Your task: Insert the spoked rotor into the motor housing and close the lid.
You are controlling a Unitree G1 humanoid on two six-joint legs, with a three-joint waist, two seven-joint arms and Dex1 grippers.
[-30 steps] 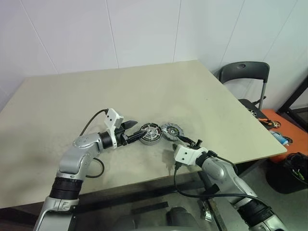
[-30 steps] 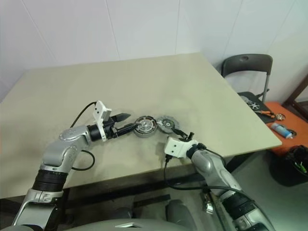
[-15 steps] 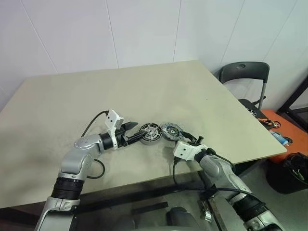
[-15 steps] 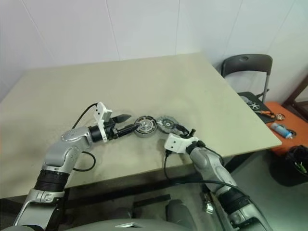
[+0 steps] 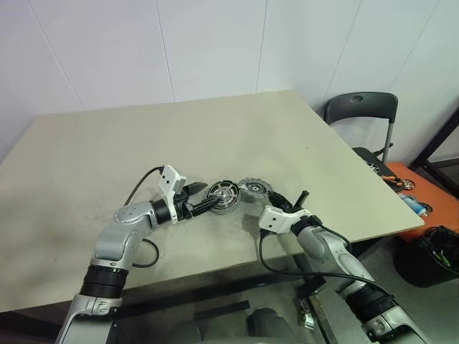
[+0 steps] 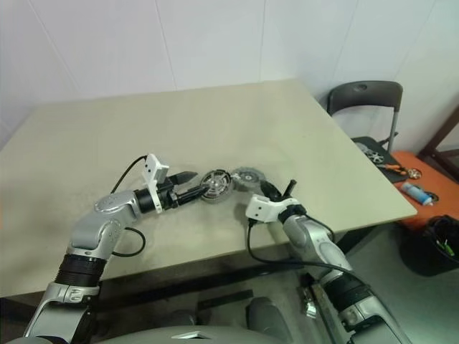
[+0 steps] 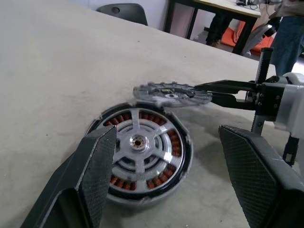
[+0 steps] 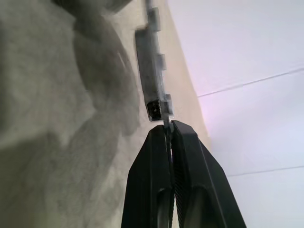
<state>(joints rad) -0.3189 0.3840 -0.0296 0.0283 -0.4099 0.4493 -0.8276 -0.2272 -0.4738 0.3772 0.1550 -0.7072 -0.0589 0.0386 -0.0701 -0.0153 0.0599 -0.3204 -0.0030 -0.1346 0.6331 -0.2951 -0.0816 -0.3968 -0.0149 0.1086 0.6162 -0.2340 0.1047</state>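
The motor housing sits on the table near its front edge, its open top up, with the spoked rotor already seated inside the ring of copper windings. Nearest to the robot, the left gripper has its two fingers spread wide on either side of the housing, bracketing it without visibly pressing its wall. Just beyond the housing, on its far right side, the lid hangs raised off the table and roughly level, its near edge just over the housing's far rim. The right gripper has its fingers pinched tight on the lid's thin outer edge. Further off from the housing, past the table's right corner, stands a dark chair.

The rotor step looks done, so what is left is likely to carry the lid across and seat it. The chief risk is the grip: the lid is held by a narrow bite at one edge, so it could swivel or slip out as it travels. If it comes down tilted or off centre, it could catch on the rim or the rotor hub and jam. With the left fingers not clamped, a sideways push from the lid might shove the housing along the table
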